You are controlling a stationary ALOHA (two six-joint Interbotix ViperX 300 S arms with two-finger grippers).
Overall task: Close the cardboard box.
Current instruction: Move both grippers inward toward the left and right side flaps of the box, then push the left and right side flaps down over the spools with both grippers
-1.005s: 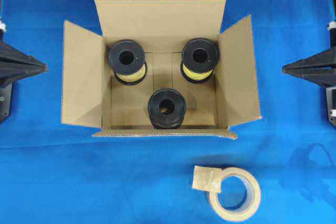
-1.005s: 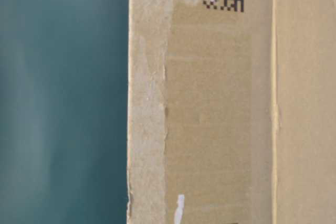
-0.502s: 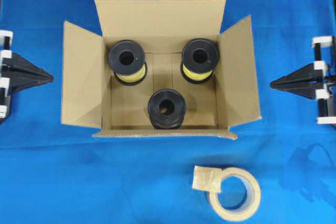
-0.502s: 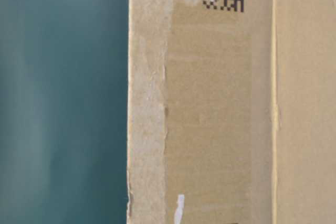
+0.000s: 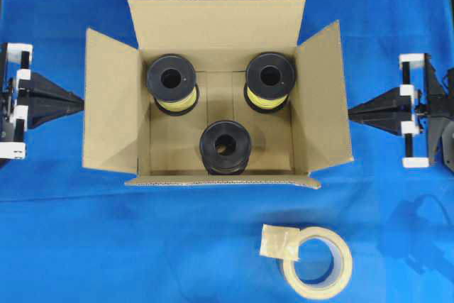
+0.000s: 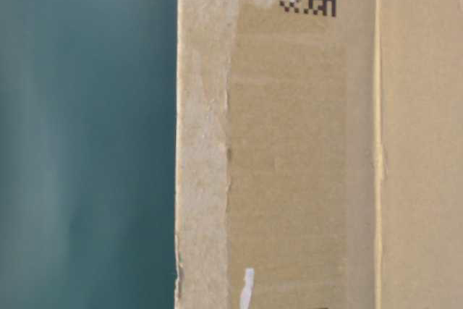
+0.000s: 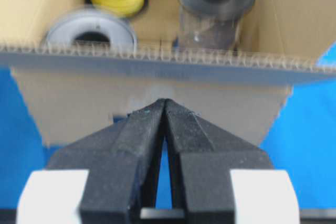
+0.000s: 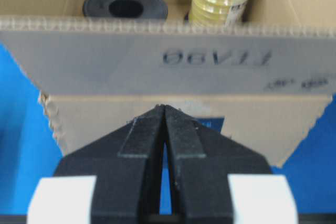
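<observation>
With all four flaps open, the cardboard box (image 5: 213, 90) sits mid-table between your arms, long axis left to right. Left gripper (image 5: 79, 97), fingers pressed together and empty, points at the left flap's edge; right gripper (image 5: 352, 111), likewise pinched, faces the right flap. Left looks marginally nearer.

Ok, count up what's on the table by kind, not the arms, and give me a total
Box: 1
Spools, inside the box: 3
Tape roll: 1
Total: 5
</observation>
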